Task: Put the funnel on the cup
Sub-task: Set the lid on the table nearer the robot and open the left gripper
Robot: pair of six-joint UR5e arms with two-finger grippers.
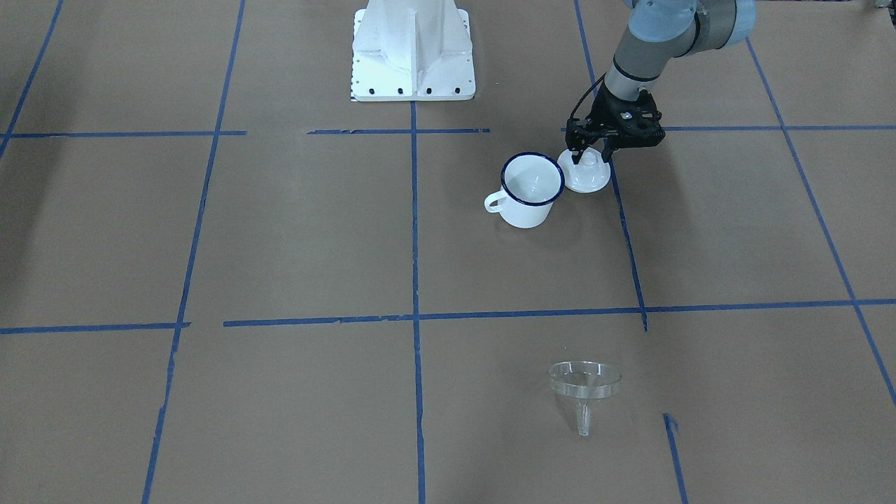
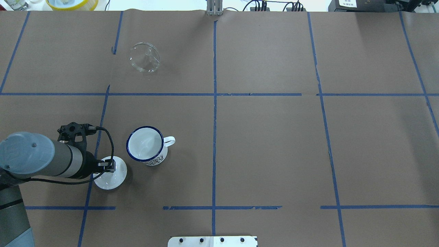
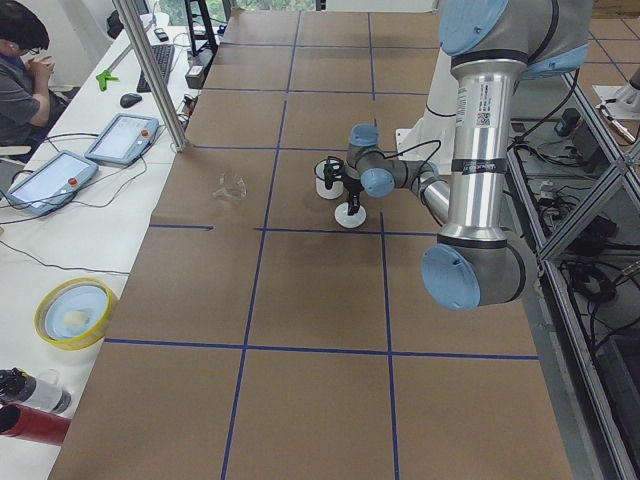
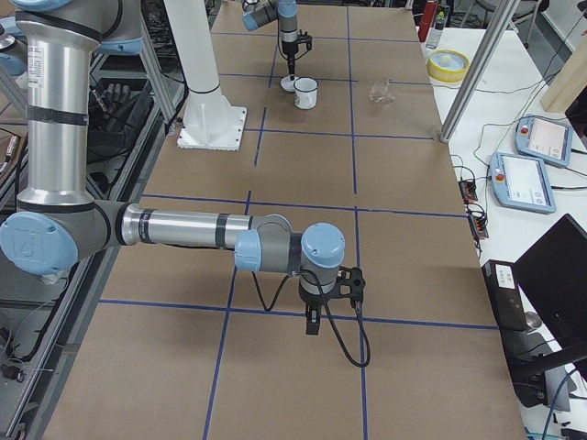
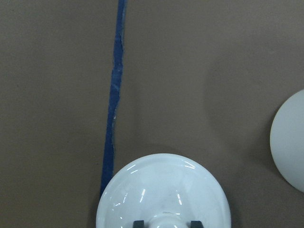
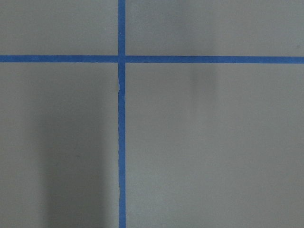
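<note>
Straddling the knob (image 5: pixel 167 220) of the white lid (image 2: pixel 113 178) just beside the cup (image 2: pixel 145 147), the left gripper (image 1: pixel 591 157) was opening to let go of the lid, the right gripper (image 4: pixel 313 324) open and empty; the funnel (image 2: pixel 144 57) lay well beyond the cup.

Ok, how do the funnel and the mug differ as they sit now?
The funnel is clear; the mug is white with a dark blue rim. The funnel lies tipped on its side; the mug stands upright. The funnel sits alone; the mug is beside the lid. Both rest on the table, unheld.
</note>
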